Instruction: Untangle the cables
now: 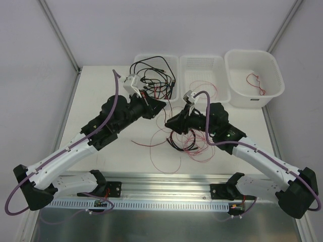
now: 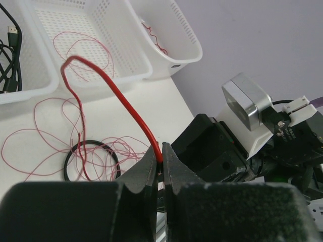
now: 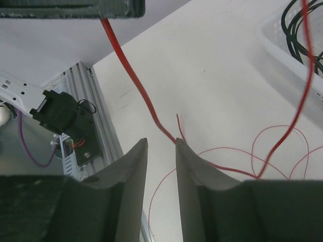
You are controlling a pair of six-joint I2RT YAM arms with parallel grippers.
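Left gripper (image 2: 160, 157) is pinched shut on a thicker red wire (image 2: 123, 98), which rises from the jaws in a tall arch and drops into the tangle on the table (image 1: 111, 151). Right gripper (image 3: 161, 151) hangs with its fingers a little apart and nothing between them; the same red wire runs down to a point just ahead of that gap.

The tangle lies under the right gripper: many thin pink wires (image 2: 45, 131) looped over and through a black cable ring (image 2: 93, 142). More black cables (image 1: 154, 75) sit in the left basket (image 1: 139, 58).

By my reading, everything weighs next to nothing. The pink wires look limp and likely to snag or drag the whole heap if pulled hard. The red wire holds its curve, so it seems springier and easier to pinch. A sensible hold for the right gripper is on that red wire close to the heap, so the 2 can draw it out slowly.
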